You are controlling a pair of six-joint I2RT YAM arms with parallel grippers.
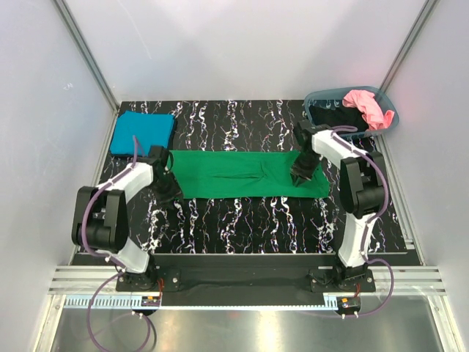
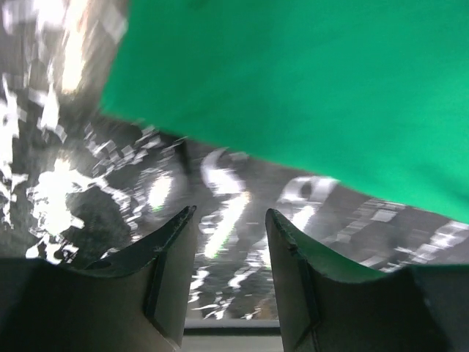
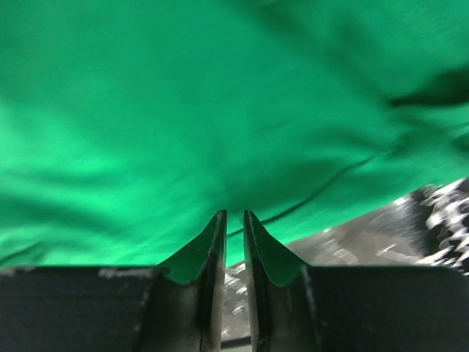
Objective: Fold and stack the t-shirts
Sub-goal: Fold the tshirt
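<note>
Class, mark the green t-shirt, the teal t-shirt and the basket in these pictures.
green t-shirt (image 1: 242,174), top view, middle of the flat strip.
teal t-shirt (image 1: 143,132), top view, centre of the folded cloth.
basket (image 1: 327,92), top view, far rim.

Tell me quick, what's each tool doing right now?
Left tool: open, empty.
Right tool: nearly closed at the bright green cloth t-shirt; grip cannot be told.

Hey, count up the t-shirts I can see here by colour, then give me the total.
Green t-shirt: 1
Teal blue t-shirt: 1
Pink t-shirt: 1
Black t-shirt: 1
Total: 4
</note>
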